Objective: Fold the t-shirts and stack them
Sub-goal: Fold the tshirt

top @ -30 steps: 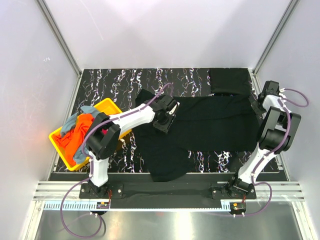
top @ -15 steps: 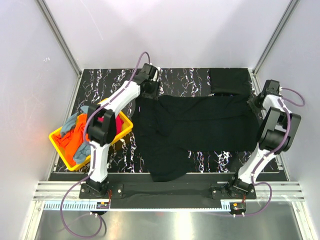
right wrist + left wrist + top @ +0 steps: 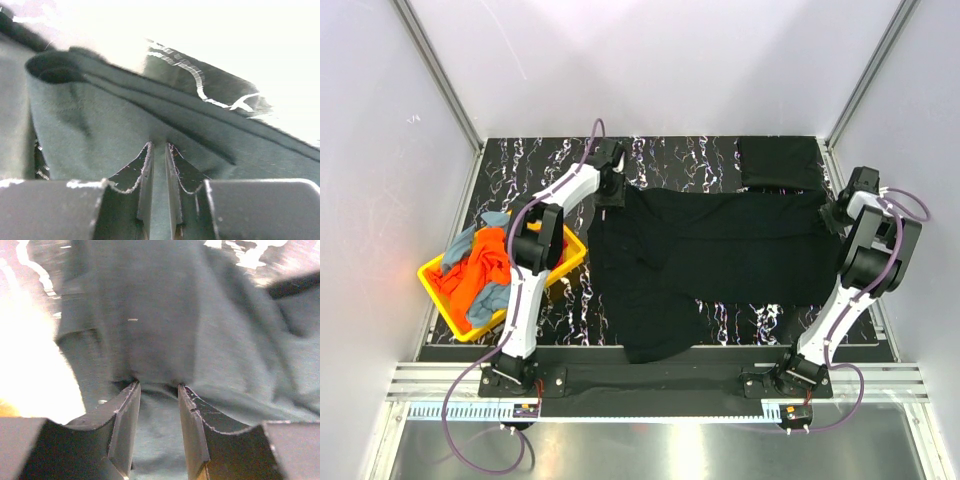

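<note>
Left gripper (image 3: 157, 387) closing on bunched far-left corner of spread black cloth t-shirt (image 3: 720, 250); right gripper (image 3: 159, 147) pinching its far-right hem, jaws nearly together.

No lettering, label, brand, number or sign legible anywhere: none on the black t-shirt (image 3: 720, 250), yellow tray (image 3: 572, 256) or marbled counter (image 3: 520, 165).

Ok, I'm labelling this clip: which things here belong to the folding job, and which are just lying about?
Job: spread black t-shirt; folded black t-shirt, far right; orange t-shirt and grey-blue t-shirt, heaped in the yellow plastic tray.
Lying about: yellow plastic tray; black marbled tabletop.
</note>
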Robot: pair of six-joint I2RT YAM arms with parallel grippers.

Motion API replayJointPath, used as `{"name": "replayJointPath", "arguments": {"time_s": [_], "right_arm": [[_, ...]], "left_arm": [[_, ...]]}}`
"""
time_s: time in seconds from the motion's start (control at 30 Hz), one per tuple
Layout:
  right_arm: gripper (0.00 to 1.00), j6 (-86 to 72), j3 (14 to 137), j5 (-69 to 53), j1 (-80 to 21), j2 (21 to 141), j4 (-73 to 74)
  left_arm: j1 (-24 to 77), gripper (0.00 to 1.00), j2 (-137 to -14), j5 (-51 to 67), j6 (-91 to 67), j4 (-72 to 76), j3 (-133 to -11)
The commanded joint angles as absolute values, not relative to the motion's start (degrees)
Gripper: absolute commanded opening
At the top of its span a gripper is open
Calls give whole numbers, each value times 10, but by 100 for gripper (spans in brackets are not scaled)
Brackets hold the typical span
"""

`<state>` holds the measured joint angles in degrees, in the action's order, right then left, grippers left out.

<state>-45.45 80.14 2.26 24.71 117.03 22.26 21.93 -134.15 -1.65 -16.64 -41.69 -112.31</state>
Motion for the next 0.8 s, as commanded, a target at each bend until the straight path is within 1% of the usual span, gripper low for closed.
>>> {"name": "replayJointPath", "arguments": {"time_s": [0.0, 0.07, 0.1, 0.23, 0.3, 0.33, 0.4, 0.43, 0.47, 0.53, 0.67, 0.77], "right_arm": [[22, -465, 784, 91, 259, 1139, 236], [22, -475, 782, 93, 259, 1134, 237], [22, -480, 780, 96, 259, 1128, 236], [23, -495, 783, 80, 259, 1110, 236], [22, -490, 791, 61, 258, 1105, 236], [22, -485, 792, 55, 258, 1102, 236], [22, -480, 795, 40, 258, 1094, 235], [22, -473, 795, 27, 258, 1092, 231], [21, -452, 793, -19, 258, 1092, 202], [21, -435, 786, -64, 253, 1094, 170], [21, -428, 798, -83, 236, 1110, 162], [20, -429, 816, -88, 233, 1133, 161]], "left_arm": [[212, 40, -1342, -24, -203, -423, -1129], [213, 38, -1333, -4, -217, -417, -1125], [213, 38, -1317, 27, -234, -411, -1117], [214, 37, -1266, 34, -258, -353, -1055], [213, 38, -1263, 22, -232, -354, -1063], [213, 38, -1264, 21, -218, -356, -1086], [209, 39, -1269, 38, -173, -357, -1114], [209, 36, -1273, 42, -163, -360, -1143], [209, 33, -1277, 44, -158, -363, -1155], [203, 25, -1282, 52, -164, -366, -1165], [198, 23, -1315, 73, -183, -367, -1162], [193, 20, -1338, 59, -187, -374, -1161]]}}
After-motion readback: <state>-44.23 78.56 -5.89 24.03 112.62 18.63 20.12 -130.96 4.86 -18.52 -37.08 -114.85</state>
